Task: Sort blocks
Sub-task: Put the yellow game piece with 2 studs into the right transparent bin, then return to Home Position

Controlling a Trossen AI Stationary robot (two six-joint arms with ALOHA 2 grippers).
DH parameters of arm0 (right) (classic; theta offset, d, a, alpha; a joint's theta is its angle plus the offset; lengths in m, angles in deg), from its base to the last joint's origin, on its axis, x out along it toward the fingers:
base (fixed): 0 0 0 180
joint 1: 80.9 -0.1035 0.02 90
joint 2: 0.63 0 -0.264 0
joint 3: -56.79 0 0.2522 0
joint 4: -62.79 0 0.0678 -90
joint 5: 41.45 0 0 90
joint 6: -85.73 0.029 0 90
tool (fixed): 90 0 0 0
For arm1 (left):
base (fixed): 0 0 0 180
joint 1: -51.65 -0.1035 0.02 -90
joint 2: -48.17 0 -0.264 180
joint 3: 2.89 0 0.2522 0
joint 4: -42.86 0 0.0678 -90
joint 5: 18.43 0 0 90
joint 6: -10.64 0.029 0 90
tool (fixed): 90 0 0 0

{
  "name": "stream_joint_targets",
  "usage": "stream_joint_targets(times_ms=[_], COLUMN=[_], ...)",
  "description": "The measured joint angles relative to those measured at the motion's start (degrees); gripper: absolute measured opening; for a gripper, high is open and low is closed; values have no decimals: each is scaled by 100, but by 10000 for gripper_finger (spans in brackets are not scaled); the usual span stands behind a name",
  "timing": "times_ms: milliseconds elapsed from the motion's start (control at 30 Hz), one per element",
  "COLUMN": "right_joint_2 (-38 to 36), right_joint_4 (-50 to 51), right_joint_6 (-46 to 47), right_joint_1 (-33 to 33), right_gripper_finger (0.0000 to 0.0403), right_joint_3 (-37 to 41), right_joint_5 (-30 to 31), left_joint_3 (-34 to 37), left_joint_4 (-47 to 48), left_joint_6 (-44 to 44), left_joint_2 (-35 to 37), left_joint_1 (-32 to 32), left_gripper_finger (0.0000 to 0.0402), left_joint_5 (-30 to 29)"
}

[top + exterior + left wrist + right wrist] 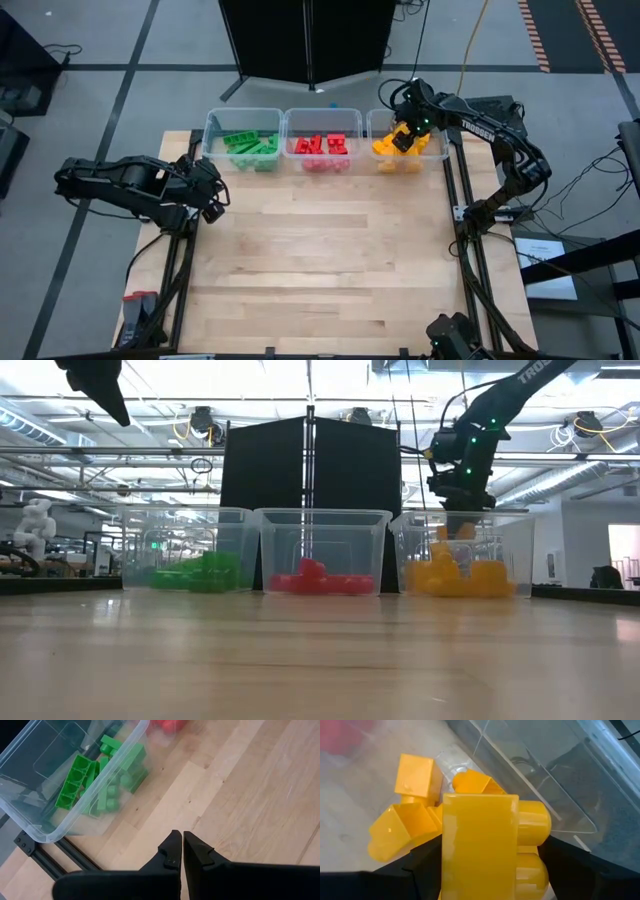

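Observation:
Three clear bins stand in a row along the table's far edge. The left bin (240,142) holds green blocks (100,780), the middle bin (322,145) red blocks (315,578), and the right bin (405,148) yellow blocks (460,578). My right gripper (403,135) hangs over the right bin, shut on one yellow block (477,835). My left gripper (181,845) is shut on nothing and hovers over the table's left edge (212,195), just near of the green bin. My right gripper pinches the yellow block between its two fingers (422,865), one on its studs and the other on its underside. The fingers come from above, pointing down. The block is lifted clear above the yellow pile in the bin (455,532), with its studs (532,822) facing sideways.
Bare wooden tabletop (330,260) stretches from the bins to the near edge. Black frame rails (465,260) run along the table's left and right sides. A black panel (310,490) stands behind the bins.

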State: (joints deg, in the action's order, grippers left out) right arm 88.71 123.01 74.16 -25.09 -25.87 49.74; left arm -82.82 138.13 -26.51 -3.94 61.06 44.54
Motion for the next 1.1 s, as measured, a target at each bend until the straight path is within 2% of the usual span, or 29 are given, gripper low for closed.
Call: stream_joint_targets(times_ms=[200,633,833,1000,1100], right_joint_2=[0,4,-339,-1087,-1658], right_joint_4=[62,429,613,590,592], right_joint_6=[0,-15,-111,-284,-297], right_joint_1=[0,-45,-301,-456,-461], right_gripper_finger=[292,339,340,340,340], right_joint_3=[1,-133,-1234,-2296,-2749], right_joint_5=[0,-31,-640,-1144,-1419], left_joint_3=[0,0,0,-84,-154], left_joint_4=[-2,-6,-56,-310,-802], left_joint_6=[0,0,3,69,448], left_joint_2=[1,0,2,12,115], left_joint_1=[0,0,0,-1,-2], left_gripper_finger=[0,0,0,0,0], left_joint_5=[0,-55,-626,-982,-1012])
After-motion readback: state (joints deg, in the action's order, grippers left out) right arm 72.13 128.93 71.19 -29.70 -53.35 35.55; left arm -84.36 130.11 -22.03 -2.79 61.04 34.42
